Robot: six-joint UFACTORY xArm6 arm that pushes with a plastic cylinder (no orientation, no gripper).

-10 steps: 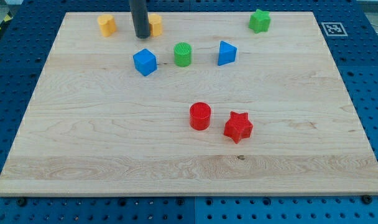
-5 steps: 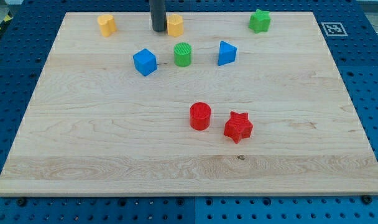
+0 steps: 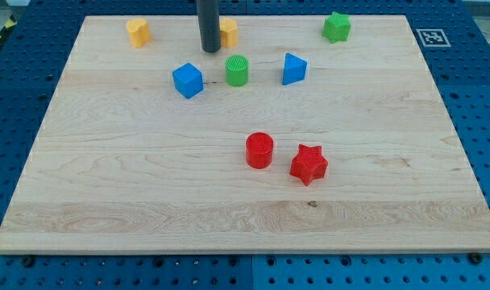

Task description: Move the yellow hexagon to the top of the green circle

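Observation:
The yellow hexagon (image 3: pixel 228 32) sits near the board's top edge, partly hidden behind my rod. My tip (image 3: pixel 210 50) rests on the board just left of and below the hexagon, touching or almost touching it. The green circle (image 3: pixel 237 71) stands below the hexagon, slightly to the right of my tip. The hexagon is above the circle, a little to its left, with a small gap between them.
A second yellow block (image 3: pixel 138 31) is at the top left. A blue cube (image 3: pixel 188 80) is left of the green circle, a blue triangle-like block (image 3: pixel 293 68) right of it. A green star (image 3: pixel 337 26) is at top right. A red cylinder (image 3: pixel 259 151) and red star (image 3: pixel 309 164) lie mid-board.
My tip moved right, pushing the yellow hexagon right along the top edge, then slid slightly down beside it. The other blocks stayed put.

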